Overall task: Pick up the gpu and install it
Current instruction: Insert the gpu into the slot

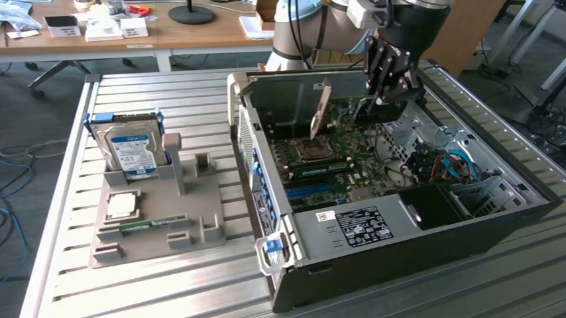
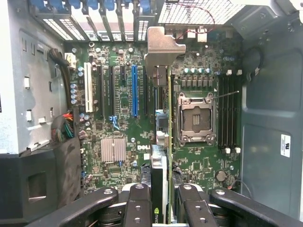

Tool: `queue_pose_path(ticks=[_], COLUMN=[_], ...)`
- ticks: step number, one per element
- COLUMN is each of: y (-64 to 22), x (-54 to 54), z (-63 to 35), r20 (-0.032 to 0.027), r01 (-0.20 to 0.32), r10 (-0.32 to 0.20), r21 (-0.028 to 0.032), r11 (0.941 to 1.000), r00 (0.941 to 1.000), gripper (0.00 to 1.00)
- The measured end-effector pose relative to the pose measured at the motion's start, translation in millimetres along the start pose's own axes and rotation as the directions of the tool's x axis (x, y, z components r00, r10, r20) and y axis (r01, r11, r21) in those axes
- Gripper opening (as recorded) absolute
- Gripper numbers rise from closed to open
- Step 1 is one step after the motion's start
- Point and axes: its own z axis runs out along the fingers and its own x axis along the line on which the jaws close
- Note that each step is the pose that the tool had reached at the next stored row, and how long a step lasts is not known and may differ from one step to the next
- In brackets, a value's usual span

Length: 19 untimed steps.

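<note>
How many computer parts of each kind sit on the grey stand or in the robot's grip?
Hard drive: 1
Processor chip: 1
Memory stick: 1
Gpu, gripped by the end effector over the open case: 1
Total: 4

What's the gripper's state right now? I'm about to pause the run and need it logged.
The gripper: closed on the gpu, holding it edge-on above the motherboard inside the open case.
</note>
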Motion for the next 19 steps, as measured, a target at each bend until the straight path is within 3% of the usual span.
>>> queue_pose_path(ticks=[11, 19], y=[1.8, 1.9], x=[10.0, 11.0], z=[7.2, 8.1], r20=[0.0001, 0.0000], r01=[0.006, 0.006], r10=[-0.006, -0.006], r21=[-0.0005, -0.0006], r11=[1.0000, 1.0000], r00=[1.0000, 1.0000], gripper=[0.27, 0.27])
